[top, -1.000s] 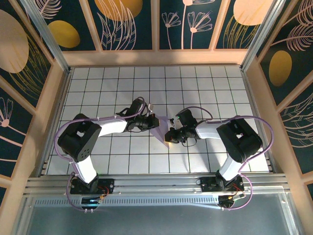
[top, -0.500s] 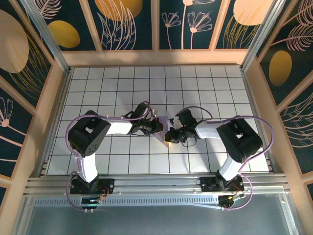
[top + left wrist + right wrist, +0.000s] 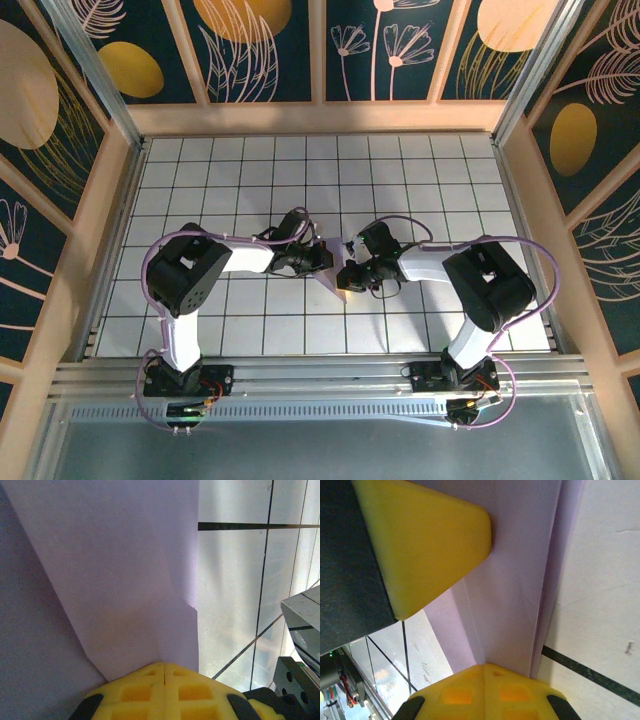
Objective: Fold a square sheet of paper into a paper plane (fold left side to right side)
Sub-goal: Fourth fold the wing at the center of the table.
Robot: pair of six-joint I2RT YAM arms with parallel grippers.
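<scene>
The pale lavender sheet of paper (image 3: 334,272) lies on the tiled table between the two arms, folded into a narrow wedge of overlapping layers. In the left wrist view the paper (image 3: 120,570) shows a diagonal crease and a straight right edge. My left gripper (image 3: 165,666) is shut, with its yellow tips resting on the paper. My right gripper (image 3: 485,667) is also shut, its tips on the paper (image 3: 515,595) next to a long folded edge. From above, the left gripper (image 3: 323,258) and right gripper (image 3: 346,273) almost meet over the paper. A left finger (image 3: 425,540) shows in the right wrist view.
The white grid table (image 3: 400,180) is walled by wooden panels on three sides. A metal rail (image 3: 320,375) carrying both arm bases runs along the near edge. Purple cables loop over each arm.
The left arm's elbow has swung right and its gripper has slid a little right along the paper. The right arm has hardly moved. Both grippers stayed shut.
</scene>
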